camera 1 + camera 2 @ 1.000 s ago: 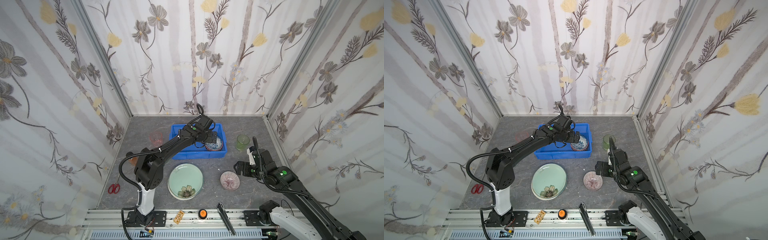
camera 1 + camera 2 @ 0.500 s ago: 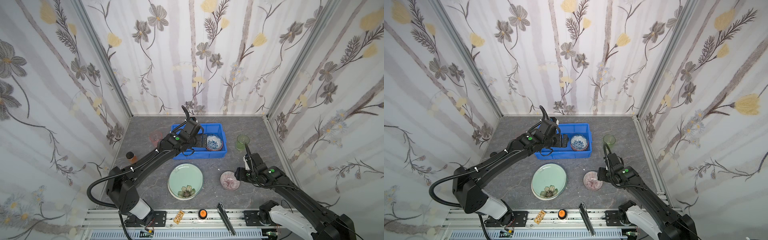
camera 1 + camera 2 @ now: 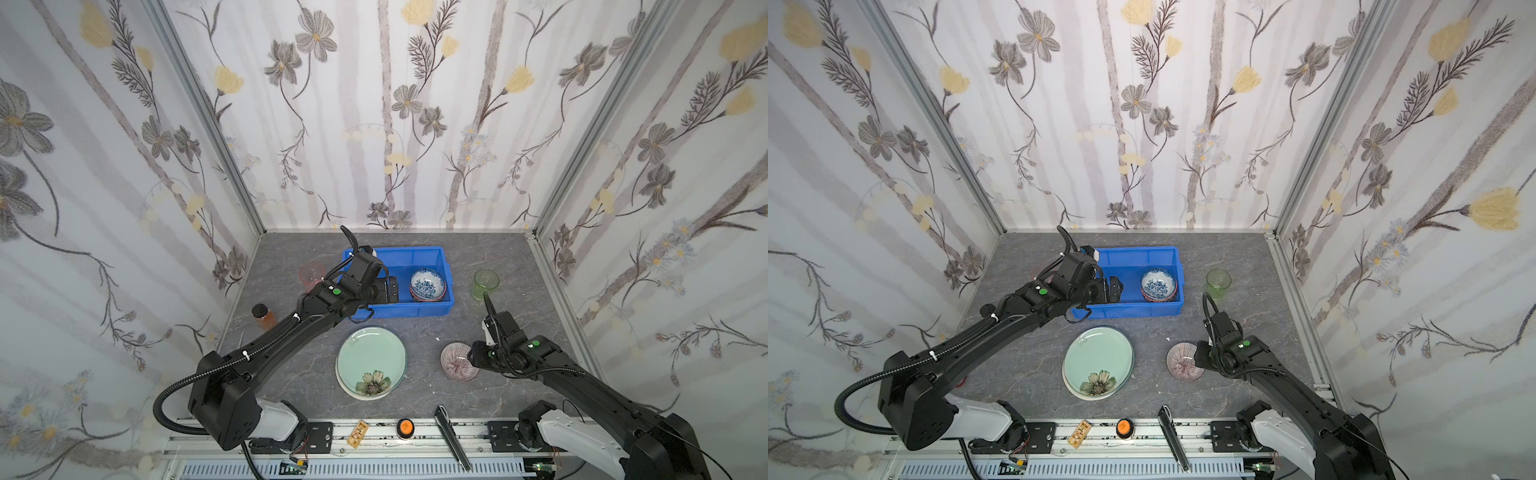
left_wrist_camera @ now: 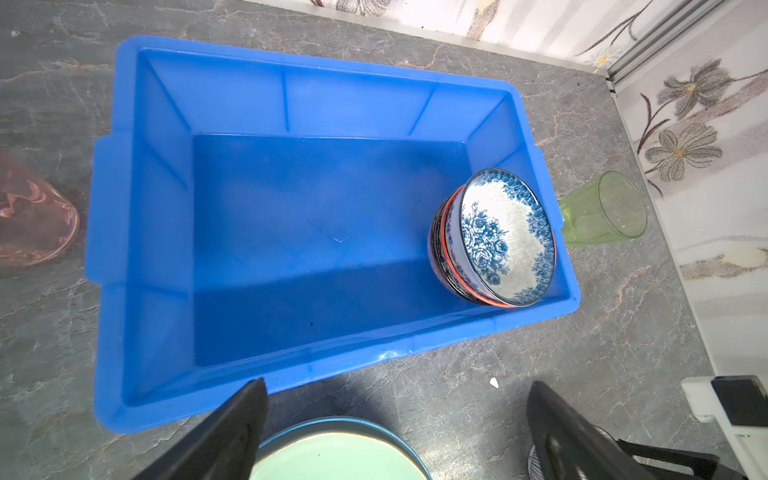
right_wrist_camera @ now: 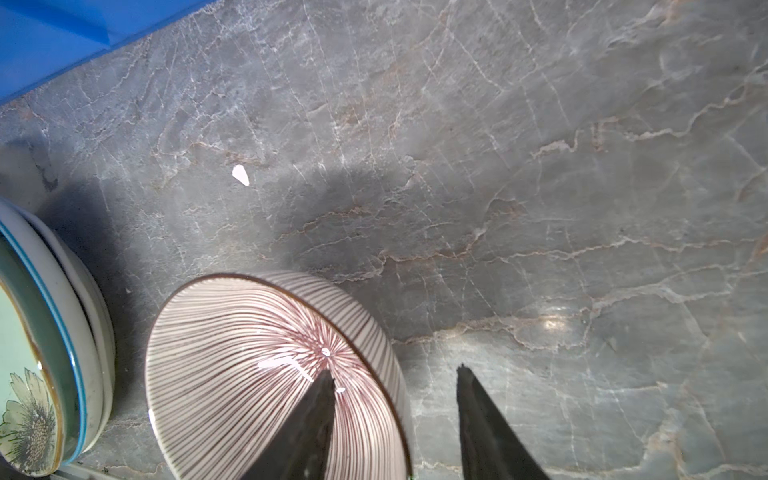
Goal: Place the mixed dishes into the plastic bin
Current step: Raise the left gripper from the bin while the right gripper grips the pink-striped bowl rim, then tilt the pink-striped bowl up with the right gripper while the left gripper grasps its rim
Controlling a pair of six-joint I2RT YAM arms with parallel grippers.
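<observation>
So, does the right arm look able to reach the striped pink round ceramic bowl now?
Probably yes: the right gripper hangs right at the striped bowl, open jaws straddling its rim, nothing between.

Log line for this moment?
left gripper: open over blue bin; right gripper: open astride striped bowl rim; binned: bowl stack; table: plates, pink tumbler, green tumbler

The pink tumbler [image 4: 33, 216] is cut off at the view's edge.

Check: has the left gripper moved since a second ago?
Yes. The left gripper has drawn leftward, away from the blue-white bowl, along the plastic bin.
</observation>
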